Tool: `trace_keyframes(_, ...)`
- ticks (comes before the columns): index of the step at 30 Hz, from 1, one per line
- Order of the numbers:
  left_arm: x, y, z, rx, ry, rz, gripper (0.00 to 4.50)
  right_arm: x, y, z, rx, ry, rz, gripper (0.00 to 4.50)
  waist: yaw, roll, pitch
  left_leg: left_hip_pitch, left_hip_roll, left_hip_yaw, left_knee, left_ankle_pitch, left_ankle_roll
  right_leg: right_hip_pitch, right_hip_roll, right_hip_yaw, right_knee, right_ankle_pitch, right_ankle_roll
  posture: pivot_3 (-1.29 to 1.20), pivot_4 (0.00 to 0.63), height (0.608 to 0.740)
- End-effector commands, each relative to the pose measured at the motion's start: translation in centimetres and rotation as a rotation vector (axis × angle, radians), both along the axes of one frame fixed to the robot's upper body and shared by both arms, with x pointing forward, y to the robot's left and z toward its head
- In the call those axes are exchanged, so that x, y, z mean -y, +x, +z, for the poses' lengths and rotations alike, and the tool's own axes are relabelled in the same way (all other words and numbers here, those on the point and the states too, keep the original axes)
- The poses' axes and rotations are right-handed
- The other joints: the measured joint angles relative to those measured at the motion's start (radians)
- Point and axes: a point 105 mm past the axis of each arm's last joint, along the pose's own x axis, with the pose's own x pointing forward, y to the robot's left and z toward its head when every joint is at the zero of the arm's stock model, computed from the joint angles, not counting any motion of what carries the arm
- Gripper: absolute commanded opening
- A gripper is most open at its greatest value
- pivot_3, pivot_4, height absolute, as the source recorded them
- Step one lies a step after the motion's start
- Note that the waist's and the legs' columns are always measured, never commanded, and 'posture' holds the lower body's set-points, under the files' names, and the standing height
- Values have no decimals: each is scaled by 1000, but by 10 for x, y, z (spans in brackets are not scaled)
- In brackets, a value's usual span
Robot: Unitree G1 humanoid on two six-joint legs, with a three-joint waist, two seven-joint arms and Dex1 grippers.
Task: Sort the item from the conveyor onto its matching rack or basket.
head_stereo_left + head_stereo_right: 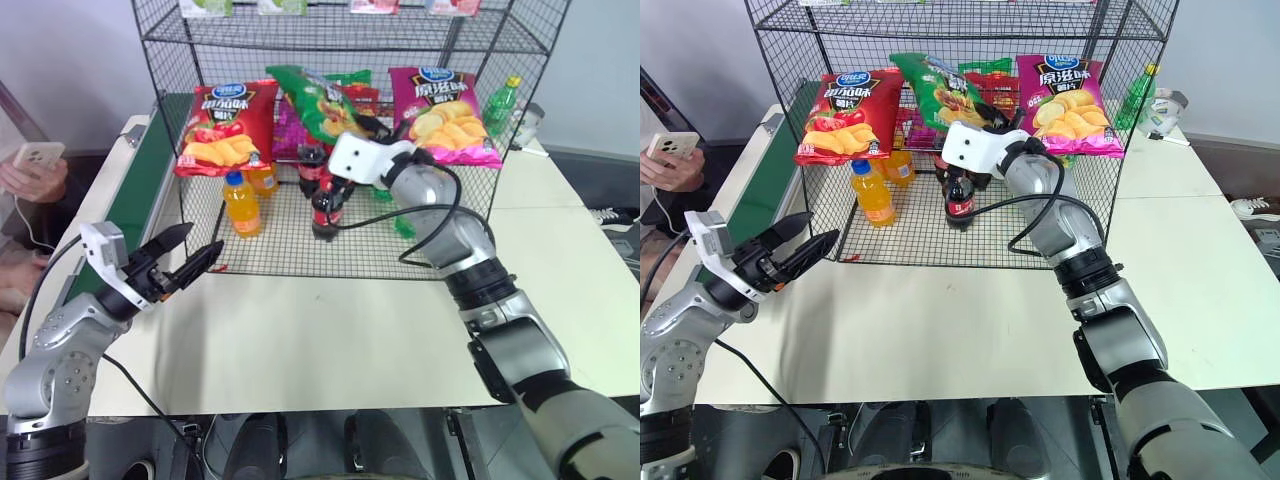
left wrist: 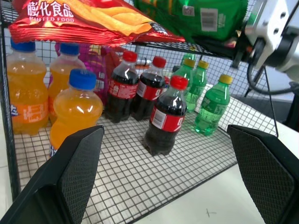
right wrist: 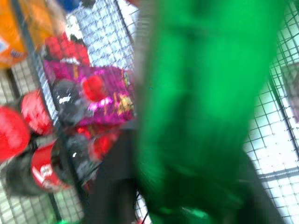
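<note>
While the green bag [image 1: 308, 100] is still tilted, not yet set in place in the black wire rack [image 1: 290, 250] between the red bag [image 1: 222, 122] and the pink bag [image 1: 445, 115], my right gripper [image 1: 362, 128] is at its lower edge; I cannot tell its jaws. In the left wrist view, my left gripper [image 2: 163, 163] is spread wide and empty, facing the cola bottles [image 2: 163, 116]. In the right wrist view, green fills the front. I judge setting the bag in place, release and pulling back remain.

Behind the cola bottle [image 2: 164, 116] standing foremost on the rack's grid floor [image 2: 140, 182], two more colas stand; orange drinks [image 2: 74, 109] beside it, green bottles [image 2: 210, 107] opposite. Above it are a red bag [image 2: 88, 21] and the green bag [image 2: 201, 16].
</note>
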Motion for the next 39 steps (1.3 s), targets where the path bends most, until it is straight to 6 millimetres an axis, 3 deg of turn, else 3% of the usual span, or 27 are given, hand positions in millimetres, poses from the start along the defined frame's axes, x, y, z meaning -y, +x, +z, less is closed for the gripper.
trace_keyframes(1, -1, -4, 10, 44, 21, 7, 4500, -6, -2, 9, 6, 36, 23, 3784, -1, 0, 0, 0, 0, 0, 0, 0, 0, 0, 0, 0, 0, 0, 0, 0, 150, 739)
trace_keyframes(7, -2, -5, 8, 34, 27, 11, 4500, -21, -14, 6, -65, 86, 111, 3784, -5, 0, 0, 0, 0, 0, 0, 0, 0, 0, 0, 0, 0, 0, 0, 0, 150, 739)
trace_keyframes(9, -2, -5, 7, 31, 27, 11, 4500, -24, -18, 8, -117, 189, 142, 3784, -7, 0, 0, 0, 0, 0, -1, 0, 0, 0, 0, 0, 0, 0, 0, 0, 150, 739)
trace_keyframes(13, 0, -5, 5, 23, 29, 10, 4500, -27, -25, 29, -85, 313, 191, 3784, -5, 0, 0, 0, 0, 0, -1, 0, 0, 0, 0, 0, 1, 0, 0, 0, 150, 739)
trace_keyframes(19, -1, -5, 2, 16, 40, 14, 4500, -33, -28, 41, -91, 487, 254, 3784, 0, 0, 0, 0, 0, 0, -1, 0, 0, -1, -1, 0, 0, 0, 0, 0, 150, 739)
trace_keyframes(26, 0, -6, 1, 11, 40, 18, 4500, -49, -29, 38, -174, 618, 356, 3784, -1, 0, 0, 0, 0, 0, -1, 0, 0, -1, -1, 0, 0, 0, 0, 0, 150, 739)
trace_keyframes(31, 2, -9, -3, -5, 40, 10, 4500, -62, -29, 37, -191, 621, 418, 3784, -2, 0, 0, 0, 0, 0, -1, 0, 0, -1, -1, 0, 0, 0, 0, 0, 150, 739)
trace_keyframes(35, 1, -9, -3, -5, 46, 17, 4500, -61, -27, 42, -180, 688, 442, 3784, -1, 0, 0, 0, 0, 0, -1, 0, 0, -2, -1, 0, 0, 0, 0, 0, 150, 739)
trace_keyframes(39, 1, -13, -5, -11, 54, 22, 4500, -64, -50, 41, -265, 722, 621, 3784, 1, 0, 0, -1, 0, 0, -2, 0, 0, -2, -1, 0, 0, 0, 0, 0, 150, 739)
